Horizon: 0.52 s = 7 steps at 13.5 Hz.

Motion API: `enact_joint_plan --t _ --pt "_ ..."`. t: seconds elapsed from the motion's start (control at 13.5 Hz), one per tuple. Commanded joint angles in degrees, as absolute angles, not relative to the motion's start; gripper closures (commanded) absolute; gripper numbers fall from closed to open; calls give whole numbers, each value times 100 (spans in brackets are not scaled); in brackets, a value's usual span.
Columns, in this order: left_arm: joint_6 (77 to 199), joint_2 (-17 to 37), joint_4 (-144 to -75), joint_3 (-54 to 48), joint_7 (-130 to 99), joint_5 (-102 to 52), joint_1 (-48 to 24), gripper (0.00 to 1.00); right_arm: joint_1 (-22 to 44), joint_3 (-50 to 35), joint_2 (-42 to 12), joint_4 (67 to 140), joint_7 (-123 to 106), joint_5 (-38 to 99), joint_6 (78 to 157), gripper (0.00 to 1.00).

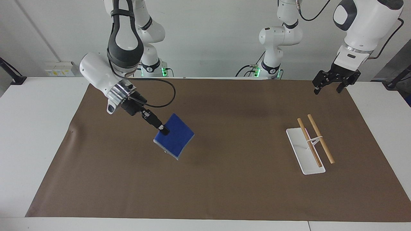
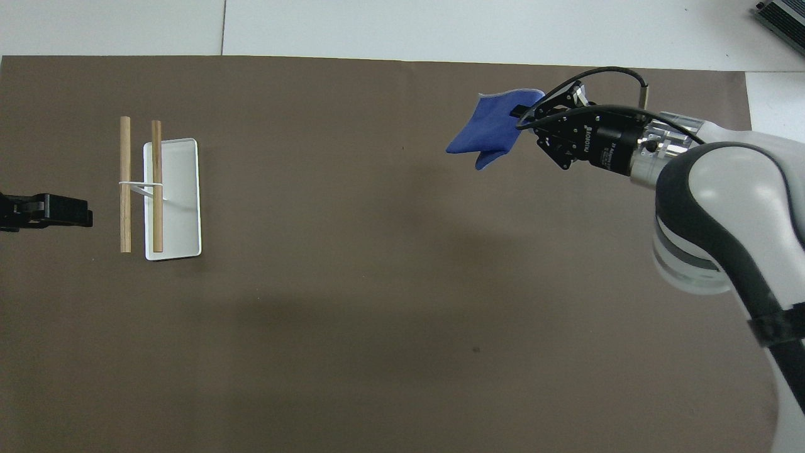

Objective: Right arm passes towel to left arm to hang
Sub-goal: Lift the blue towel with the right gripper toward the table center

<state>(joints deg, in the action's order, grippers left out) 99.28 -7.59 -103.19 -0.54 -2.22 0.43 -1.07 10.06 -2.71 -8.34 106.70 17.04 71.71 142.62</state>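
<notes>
**Towel held in the air by the right gripper**

The towel (image 1: pixel 174 140) (image 2: pixel 494 129) is held clear of the table, over the brown mat (image 1: pixel 224 192) (image 2: pixel 352 314) toward the right arm's end. It is gripped at the middle of one upper edge and hangs tilted below that edge, with a pale stitched edge seen along its lower side in the facing view. A soft shadow is cast on the mat beneath it.

The right gripper (image 1: pixel 163 128) (image 2: pixel 525 113) is clamped on the middle of that edge, its fingers pinched against the cloth. The right arm (image 1: pixel 102 78) (image 2: pixel 710 201) is angled down toward the table's middle, and a black cable is looped loosely off its wrist.

The left gripper (image 1: pixel 331 87) (image 2: pixel 47 209) is held in the air over the mat's edge at the left arm's end, with its fingers spread apart and nothing between them. The left arm (image 1: pixel 362 22) waits there.

A white tray (image 1: pixel 300 154) (image 2: pixel 182 201) lies on the mat near that gripper. Two wooden rods (image 1: pixel 316 141) (image 2: pixel 141 185) are carried side by side above it on a thin white stand.
</notes>
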Motion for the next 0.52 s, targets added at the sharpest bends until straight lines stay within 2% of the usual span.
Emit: enact_joint_plan --t 0.0,0.15,0.3,0.44 --pt "9897 -852 -10344 -70 -229 -26 -141 0 1510 -290 -1028 10460 1898 7750 14748 100" --pt "9914 -861 -10362 -62 -464 -523 -167 0 1888 -290 -1107 10433 2021 8067 15054 100" --pt "10193 -896 -10458 -79 -1716 -1263 -176 0 2082 -290 -1195 10380 2048 8523 15152 100" --pt "11401 -1062 -11018 -131 -3087 -1432 -333 0 2153 -290 -1222 10336 2161 8963 15161 100"
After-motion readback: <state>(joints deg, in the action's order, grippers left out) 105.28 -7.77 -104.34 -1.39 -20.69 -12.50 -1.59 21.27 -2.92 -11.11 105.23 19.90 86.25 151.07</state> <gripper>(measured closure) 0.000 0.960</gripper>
